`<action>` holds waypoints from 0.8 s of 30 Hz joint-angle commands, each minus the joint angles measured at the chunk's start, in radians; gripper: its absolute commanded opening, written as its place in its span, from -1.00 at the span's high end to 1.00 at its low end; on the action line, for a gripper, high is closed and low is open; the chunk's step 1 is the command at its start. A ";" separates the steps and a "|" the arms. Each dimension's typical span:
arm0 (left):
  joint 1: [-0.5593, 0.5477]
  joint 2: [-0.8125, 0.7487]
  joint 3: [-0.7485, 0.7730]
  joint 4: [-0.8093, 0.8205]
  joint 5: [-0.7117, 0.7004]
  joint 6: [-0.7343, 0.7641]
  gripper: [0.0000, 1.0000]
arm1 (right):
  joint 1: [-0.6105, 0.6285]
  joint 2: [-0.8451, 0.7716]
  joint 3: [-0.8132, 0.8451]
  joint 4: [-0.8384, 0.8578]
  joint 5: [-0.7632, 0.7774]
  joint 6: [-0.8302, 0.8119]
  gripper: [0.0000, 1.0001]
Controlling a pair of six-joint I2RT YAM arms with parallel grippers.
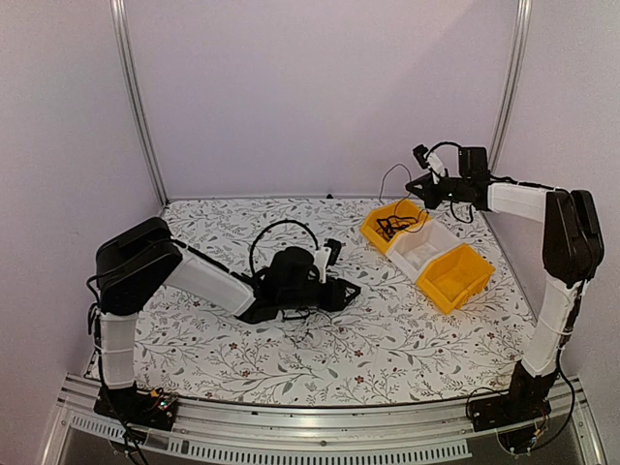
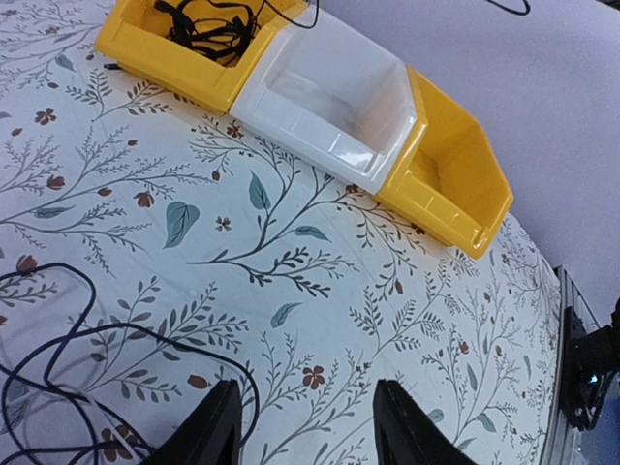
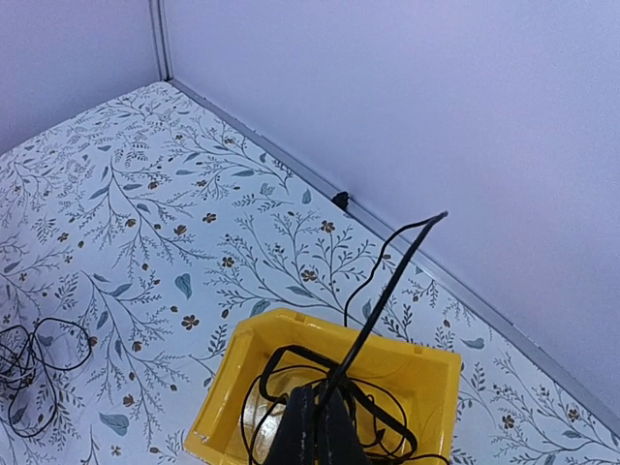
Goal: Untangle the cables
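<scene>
Ahead of my left gripper (image 2: 305, 417), jaws apart & low, the surface (image 2: 387, 320) lies open as far as three bins set touching in a row: a yellow bin (image 2: 165, 63), white bin (image 2: 329, 145) & second yellow bin (image 2: 455, 199), a low barrier across the far right. Loose cable loops (image 2: 126, 326) sprawl on the surface just beside one finger, fouling that side. My right gripper (image 3: 315, 417), jaws closed on one strand, hangs over the first yellow bin, packed w/ cables (image 2: 208, 27); the other 2 bins are open-topped, w/ room inside.
</scene>
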 commanded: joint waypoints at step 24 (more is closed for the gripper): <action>-0.010 0.019 0.024 0.009 0.012 0.014 0.08 | -0.006 -0.012 -0.005 0.051 0.033 -0.018 1.00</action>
